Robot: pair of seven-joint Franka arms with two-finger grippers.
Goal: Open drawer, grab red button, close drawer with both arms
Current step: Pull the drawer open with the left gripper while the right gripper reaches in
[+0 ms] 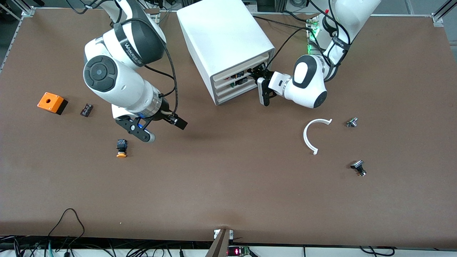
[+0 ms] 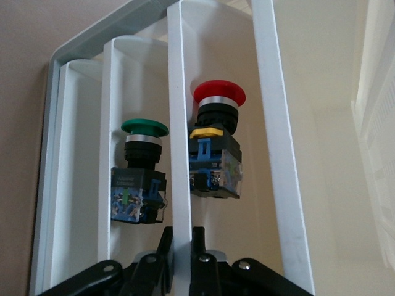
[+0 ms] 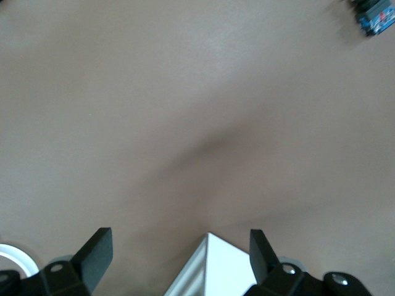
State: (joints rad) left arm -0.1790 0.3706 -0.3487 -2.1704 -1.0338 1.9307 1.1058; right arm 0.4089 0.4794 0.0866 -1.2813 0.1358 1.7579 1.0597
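Observation:
The white cabinet [image 1: 221, 35] stands toward the robots' side of the table, mid-table. My left gripper [image 1: 256, 72] is at its second drawer [image 1: 246, 66] from the top. In the left wrist view my left gripper [image 2: 181, 237] is shut on the white front edge of the drawer [image 2: 181, 154]. The red-capped button [image 2: 217, 148] lies in the tray just past that edge. A green-capped button [image 2: 143, 169] lies in the neighbouring tray. My right gripper [image 1: 162, 129] is open and empty over bare table beside the cabinet, toward the right arm's end. In the right wrist view my right gripper [image 3: 178, 239] has its fingers wide apart.
An orange box with a hole [image 1: 51, 102], a small black part [image 1: 86, 109] and an orange-yellow capped button [image 1: 121, 147] lie toward the right arm's end. A white curved piece [image 1: 314, 134], a small metal part [image 1: 352, 122] and a black part [image 1: 358, 167] lie toward the left arm's end.

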